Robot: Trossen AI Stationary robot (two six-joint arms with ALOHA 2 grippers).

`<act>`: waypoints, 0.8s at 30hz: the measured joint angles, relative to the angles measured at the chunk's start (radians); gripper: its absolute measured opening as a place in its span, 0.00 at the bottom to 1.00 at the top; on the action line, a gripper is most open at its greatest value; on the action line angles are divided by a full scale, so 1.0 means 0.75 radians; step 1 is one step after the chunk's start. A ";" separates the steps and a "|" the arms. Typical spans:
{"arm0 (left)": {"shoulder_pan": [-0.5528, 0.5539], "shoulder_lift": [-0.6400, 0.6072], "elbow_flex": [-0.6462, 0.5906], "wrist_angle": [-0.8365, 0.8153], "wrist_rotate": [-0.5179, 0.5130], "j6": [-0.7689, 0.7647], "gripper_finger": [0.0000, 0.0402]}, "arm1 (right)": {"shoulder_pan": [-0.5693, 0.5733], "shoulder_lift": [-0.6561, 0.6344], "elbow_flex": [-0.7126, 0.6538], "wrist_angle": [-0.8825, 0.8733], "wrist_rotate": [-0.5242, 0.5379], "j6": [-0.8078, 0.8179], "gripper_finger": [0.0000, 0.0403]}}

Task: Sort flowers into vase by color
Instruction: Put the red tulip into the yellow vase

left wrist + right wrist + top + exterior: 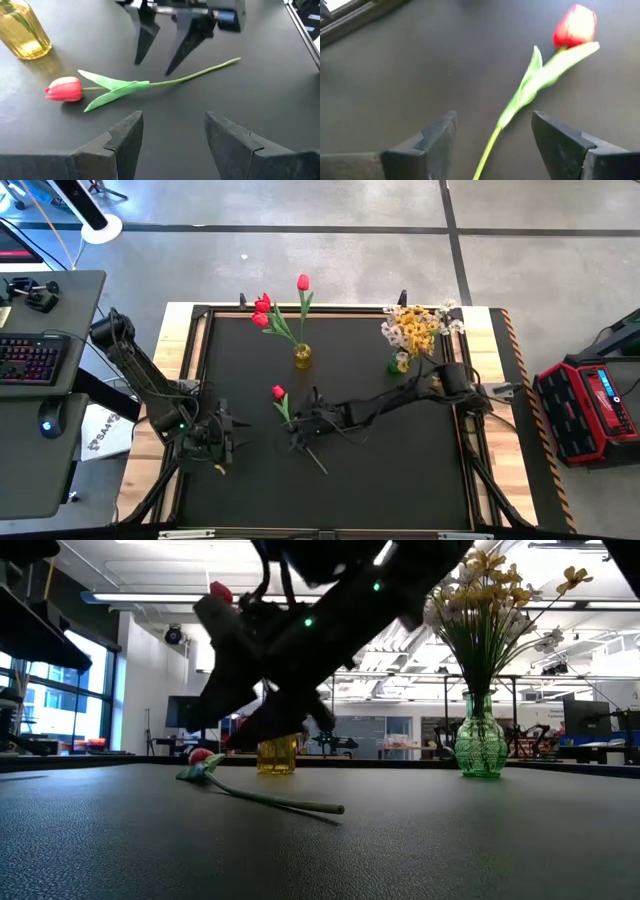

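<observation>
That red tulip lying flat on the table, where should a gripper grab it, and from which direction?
Probably the bare green stem below the leaves, coming from above. The red tulip lies flat on the table, so its thin stem offers two free sides for fingers to straddle; bud and leaves look soft. The right gripper hovers open over that stem; the left gripper waits open nearby.

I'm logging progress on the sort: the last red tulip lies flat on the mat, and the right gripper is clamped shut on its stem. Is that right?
Not quite. The red tulip does lie flat on the mat, but the right gripper is open, its fingers above the stem and not touching it. The left wrist view shows this.
</observation>
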 joint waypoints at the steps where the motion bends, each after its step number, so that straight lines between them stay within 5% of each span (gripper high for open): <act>1: 0.001 0.000 0.000 -0.001 -0.012 0.000 0.50 | -0.002 0.014 0.000 0.032 0.003 -0.030 0.59; 14: 0.002 0.000 0.000 0.001 -0.089 0.036 0.50 | -0.001 0.138 0.002 0.088 0.118 -0.203 0.41; 24: 0.001 0.000 0.000 0.003 -0.090 0.050 0.50 | -0.032 0.127 0.001 0.049 0.213 -0.358 0.02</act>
